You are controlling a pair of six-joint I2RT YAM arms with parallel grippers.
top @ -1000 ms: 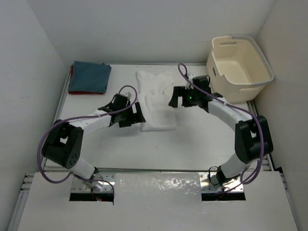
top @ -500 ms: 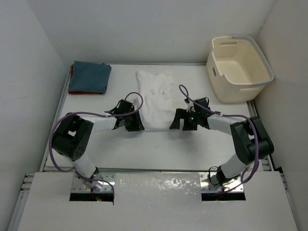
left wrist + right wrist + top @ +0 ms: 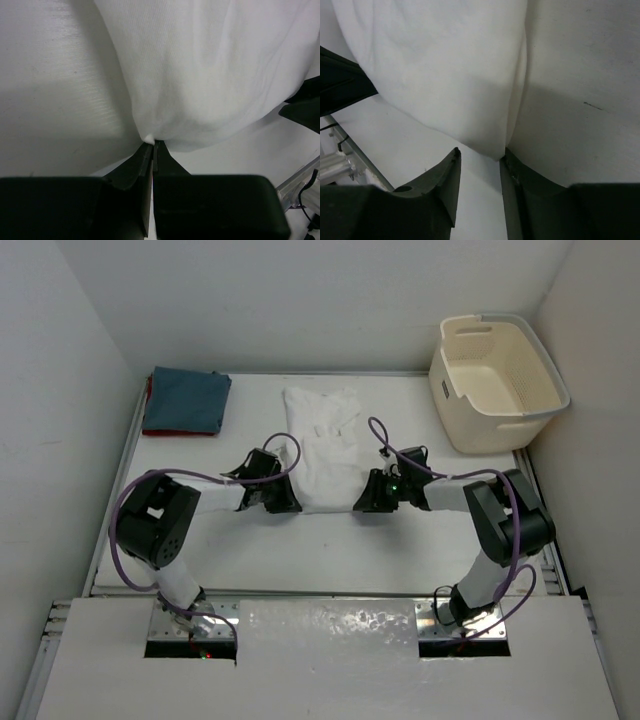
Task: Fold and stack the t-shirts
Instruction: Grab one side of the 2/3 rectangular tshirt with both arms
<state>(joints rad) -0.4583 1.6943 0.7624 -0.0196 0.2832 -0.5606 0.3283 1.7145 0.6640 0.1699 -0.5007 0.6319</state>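
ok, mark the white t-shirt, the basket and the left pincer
white t-shirt point(image 3: 325, 445): top view, middle of the cloth.
basket point(image 3: 485, 430): top view, near wall.
left pincer point(image 3: 152, 149): left wrist view, between the shut fingertips.

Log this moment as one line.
left gripper: shut on white shirt near-left corner | right gripper: open at near-right corner | blue shirt: folded, far left

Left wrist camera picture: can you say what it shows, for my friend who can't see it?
The left gripper, with its two black fingers, is pinched shut on the near edge of a white t-shirt. The shirt fills most of the picture and lies on a pale table.
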